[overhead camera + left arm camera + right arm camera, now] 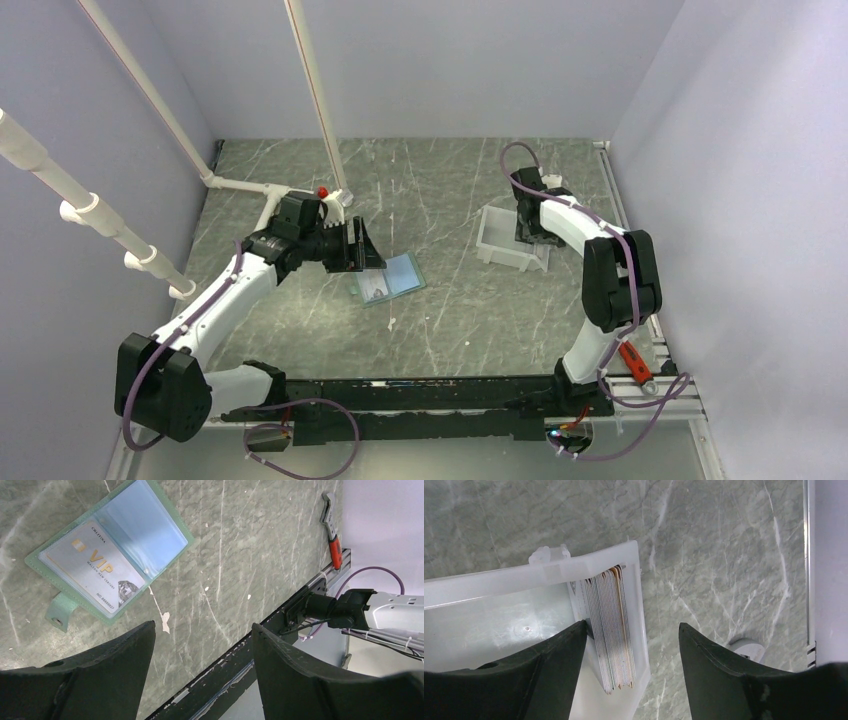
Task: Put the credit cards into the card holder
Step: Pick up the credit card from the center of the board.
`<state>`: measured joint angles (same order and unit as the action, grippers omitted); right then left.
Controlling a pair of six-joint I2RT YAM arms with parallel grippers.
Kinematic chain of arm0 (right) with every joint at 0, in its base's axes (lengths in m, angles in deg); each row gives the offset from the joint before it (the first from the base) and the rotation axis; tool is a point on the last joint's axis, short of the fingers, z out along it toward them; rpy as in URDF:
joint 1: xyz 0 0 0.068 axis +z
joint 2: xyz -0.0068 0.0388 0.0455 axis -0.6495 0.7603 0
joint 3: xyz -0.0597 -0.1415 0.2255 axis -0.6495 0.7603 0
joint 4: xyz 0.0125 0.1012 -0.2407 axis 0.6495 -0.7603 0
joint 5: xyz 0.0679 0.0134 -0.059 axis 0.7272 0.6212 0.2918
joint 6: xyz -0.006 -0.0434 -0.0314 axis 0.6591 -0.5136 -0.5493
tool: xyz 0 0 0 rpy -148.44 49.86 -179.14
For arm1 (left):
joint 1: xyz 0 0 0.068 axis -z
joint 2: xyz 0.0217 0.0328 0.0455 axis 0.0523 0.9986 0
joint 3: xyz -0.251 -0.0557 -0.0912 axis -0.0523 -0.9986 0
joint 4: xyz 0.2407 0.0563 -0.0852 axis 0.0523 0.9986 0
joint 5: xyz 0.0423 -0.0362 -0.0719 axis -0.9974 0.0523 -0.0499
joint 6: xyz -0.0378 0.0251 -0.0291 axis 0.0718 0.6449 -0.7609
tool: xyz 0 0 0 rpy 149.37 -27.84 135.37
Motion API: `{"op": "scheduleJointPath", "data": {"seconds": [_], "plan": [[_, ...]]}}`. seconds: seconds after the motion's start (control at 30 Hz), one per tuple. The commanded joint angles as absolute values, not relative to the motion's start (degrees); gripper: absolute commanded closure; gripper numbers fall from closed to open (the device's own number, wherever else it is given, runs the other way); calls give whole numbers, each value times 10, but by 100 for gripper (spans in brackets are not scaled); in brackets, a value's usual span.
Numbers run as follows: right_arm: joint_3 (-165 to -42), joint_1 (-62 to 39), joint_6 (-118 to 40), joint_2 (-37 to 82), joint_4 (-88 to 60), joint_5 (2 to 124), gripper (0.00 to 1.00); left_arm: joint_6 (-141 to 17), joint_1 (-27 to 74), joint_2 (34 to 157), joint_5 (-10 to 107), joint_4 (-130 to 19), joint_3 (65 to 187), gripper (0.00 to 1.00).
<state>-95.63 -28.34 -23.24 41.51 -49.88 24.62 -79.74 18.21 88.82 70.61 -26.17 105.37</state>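
We are standing at a robotics lab test cell.
We are seeing a left arm (215, 300) and a right arm (620, 270) sitting bolted to a black rail (440, 395) along the near edge of a marbled grey-green tabletop (450, 190). Plain pale lilac panels (450, 70) are closing the bench in on three sides like a booth. A frame of white pipe (316, 100) is leaning across the back left corner, and a red-handled hand tool (334, 550) is lying by the rail. We are finding bench rigging, not furnishings.
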Motion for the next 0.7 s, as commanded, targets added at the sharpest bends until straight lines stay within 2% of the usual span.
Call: {"op": "scheduleJointPath", "data": {"seconds": [0.0,0.67], "plan": [[-980,-282,-237,401,-513,215,33,-785,184,885,723,-270,1070,24],[-980,-264,-238,387,-518,186,62,-780,184,885,723,-265,1069,24]]}}
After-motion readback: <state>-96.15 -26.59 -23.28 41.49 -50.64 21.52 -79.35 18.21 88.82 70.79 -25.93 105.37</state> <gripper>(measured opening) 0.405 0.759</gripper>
